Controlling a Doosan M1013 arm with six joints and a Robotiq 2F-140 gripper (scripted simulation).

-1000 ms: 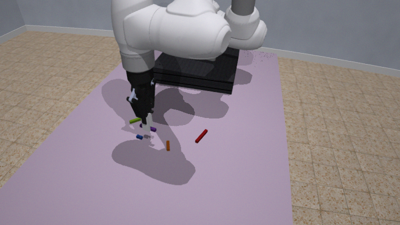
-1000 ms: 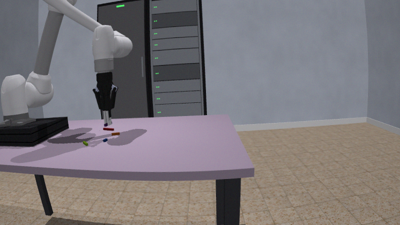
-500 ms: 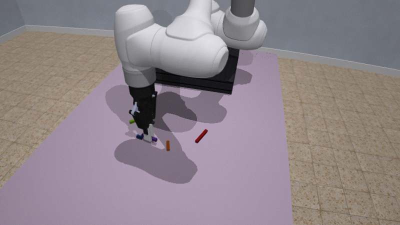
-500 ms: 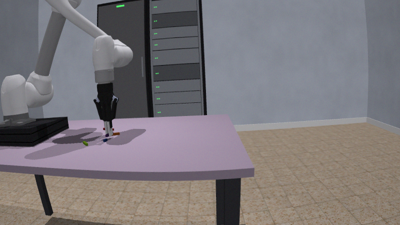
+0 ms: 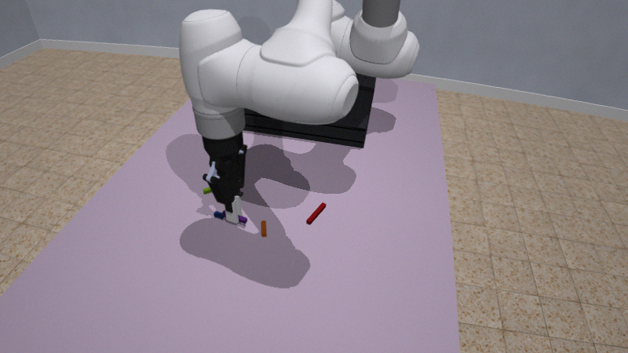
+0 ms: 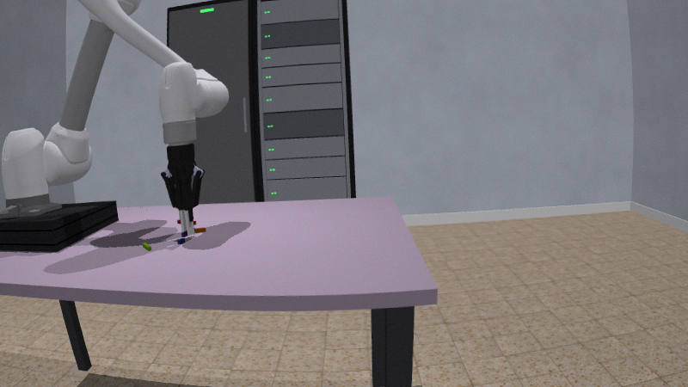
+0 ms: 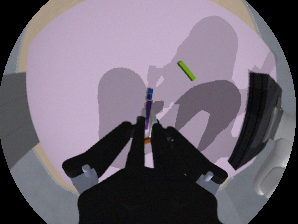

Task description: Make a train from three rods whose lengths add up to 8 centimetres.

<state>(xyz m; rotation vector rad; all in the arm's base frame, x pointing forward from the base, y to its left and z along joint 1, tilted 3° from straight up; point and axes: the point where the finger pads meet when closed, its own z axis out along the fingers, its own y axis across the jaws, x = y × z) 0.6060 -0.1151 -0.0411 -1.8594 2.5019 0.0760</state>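
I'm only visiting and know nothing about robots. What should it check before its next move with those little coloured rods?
1. The end effector is closed on the purple rod: ok.
2. The purple rod rests flat on the table before release: cannot tell; the fingers hide its underside.
3. The purple rod points along the same line as the blue rod: ok in the wrist view.
4. The gap between the purple and blue ends is small enough: cannot tell.
5. Two blue rods are there, so the lengths reach 8: cannot tell; the blue is too small to count.
6. The lime rod, orange rod and red rod lie apart from the line: ok.
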